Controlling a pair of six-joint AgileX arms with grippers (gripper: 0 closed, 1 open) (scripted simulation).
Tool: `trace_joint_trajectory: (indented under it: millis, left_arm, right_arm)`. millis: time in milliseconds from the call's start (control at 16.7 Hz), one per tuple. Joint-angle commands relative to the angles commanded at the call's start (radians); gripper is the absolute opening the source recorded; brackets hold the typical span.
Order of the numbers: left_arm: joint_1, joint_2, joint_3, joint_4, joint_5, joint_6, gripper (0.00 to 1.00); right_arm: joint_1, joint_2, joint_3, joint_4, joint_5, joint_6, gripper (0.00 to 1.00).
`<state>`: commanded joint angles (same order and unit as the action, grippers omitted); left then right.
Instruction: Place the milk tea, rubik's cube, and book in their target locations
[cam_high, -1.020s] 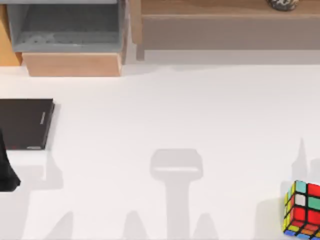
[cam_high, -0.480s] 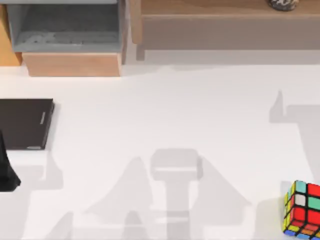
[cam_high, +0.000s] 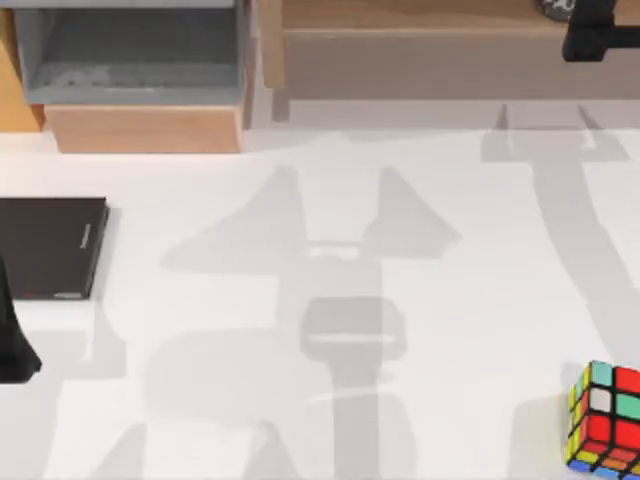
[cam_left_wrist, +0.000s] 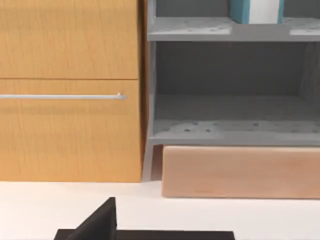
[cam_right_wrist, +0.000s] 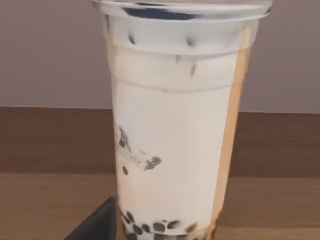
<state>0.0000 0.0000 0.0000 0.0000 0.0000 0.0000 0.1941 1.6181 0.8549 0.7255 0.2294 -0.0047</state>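
While our right gripper (cam_high: 597, 30) nears the milk tea (cam_right_wrist: 175, 125) at 1 o'clock, finger state unclear, a nudge could topple it.

Overhead table (cam_high: 330, 220) view, two close wrist views

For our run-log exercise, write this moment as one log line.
right end effector: at wooden shelf, facing milk tea | left arm: parked, table's left edge | rubik's cube: on table, untouched | book: on table, left side
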Motion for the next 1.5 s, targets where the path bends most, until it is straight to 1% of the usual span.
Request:
trace_joint_trajectory:
  millis: [240, 540, 780, 1260, 1500]
  left_arm:
    - [0.0, 0.0, 0.0, 0.0, 0.0, 0.0, 1.0]
    - [0.0, 0.0, 0.0, 0.0, 0.0, 0.0, 1.0]
    - [0.0, 0.0, 0.0, 0.0, 0.0, 0.0, 1.0]
    - [0.0, 0.0, 0.0, 0.0, 0.0, 0.0, 1.0]
    - [0.0, 0.0, 0.0, 0.0, 0.0, 0.0, 1.0]
  right_arm:
    - [0.024, 0.181, 0.111, 0.096, 0.025, 0.006, 1.0]
    - [0.028, 0.207, 0.129, 0.113, 0.028, 0.008, 1.0]
    - [0.02, 0.233, 0.164, 0.101, 0.021, 0.008, 1.0]
    - [-0.015, 0.443, 0.473, 0.008, -0.01, 0.006, 1.0]
    - [-0.019, 0.464, 0.503, -0.003, -0.014, 0.006, 1.0]
